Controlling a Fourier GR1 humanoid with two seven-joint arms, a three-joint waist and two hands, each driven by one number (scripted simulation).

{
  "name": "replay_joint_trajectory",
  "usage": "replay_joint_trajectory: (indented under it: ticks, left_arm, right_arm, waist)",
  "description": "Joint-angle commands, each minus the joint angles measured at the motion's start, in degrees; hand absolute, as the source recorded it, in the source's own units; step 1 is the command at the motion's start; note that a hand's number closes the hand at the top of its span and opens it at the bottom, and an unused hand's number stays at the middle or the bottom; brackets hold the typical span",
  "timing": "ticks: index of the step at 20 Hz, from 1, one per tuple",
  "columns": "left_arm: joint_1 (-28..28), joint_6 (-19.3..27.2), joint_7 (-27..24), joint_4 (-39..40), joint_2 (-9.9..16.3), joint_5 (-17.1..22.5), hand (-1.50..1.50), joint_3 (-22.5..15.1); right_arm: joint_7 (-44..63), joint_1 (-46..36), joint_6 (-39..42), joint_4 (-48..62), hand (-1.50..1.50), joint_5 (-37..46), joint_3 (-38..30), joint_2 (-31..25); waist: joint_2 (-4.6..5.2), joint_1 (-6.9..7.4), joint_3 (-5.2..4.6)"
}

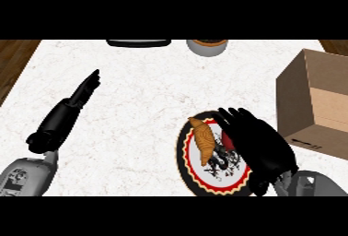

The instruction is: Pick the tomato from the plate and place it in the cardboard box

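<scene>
Only unreadable marks, cardboard box (319, 103)

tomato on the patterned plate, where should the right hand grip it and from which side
Only a small red sliver of the round red tomato shows beneath the black right hand, on the round red-rimmed patterned plate. Being round, it probably suits fingers and thumb curling around its widest middle from above. Come from the box side, since the brown croissant lies close on its left.

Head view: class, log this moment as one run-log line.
right robot hand: over plate, on tomato | croissant: on plate | cardboard box: open | left robot hand: idle
</scene>
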Motion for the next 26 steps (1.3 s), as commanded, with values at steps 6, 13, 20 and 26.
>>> replay_joint_trajectory:
  ticks: [6, 13, 20, 26]
  left_arm:
    - [-2.35, -2.78, 3.32, -0.77, -2.36, -2.59, 0.0, 2.7]
    - [-1.46, -6.51, -1.21, 3.22, -2.48, -2.43, 0.0, 6.21]
    - [0.87, -5.96, 2.29, -1.69, -4.99, -5.29, 0.0, 6.65]
    - [-0.15, -6.21, -2.05, 2.38, -7.19, -7.89, 0.0, 6.93]
  right_arm:
    - [-3.43, 0.86, 1.12, 6.43, -1.5, 9.81, -0.53, 5.62]
    - [-11.86, -0.08, -4.63, 17.45, -1.5, 15.97, -3.28, 7.23]
    - [-17.5, 0.77, -4.52, 19.93, -1.5, 18.37, -5.92, 10.61]
    - [-17.38, 0.45, -5.02, 24.01, -1.5, 23.24, -7.56, 12.96]
  waist:
    - [0.02, -0.08, 0.0]
    - [0.09, 0.02, 0.0]
    - [0.04, 0.04, 0.0]
    - [0.05, -0.03, -0.01]
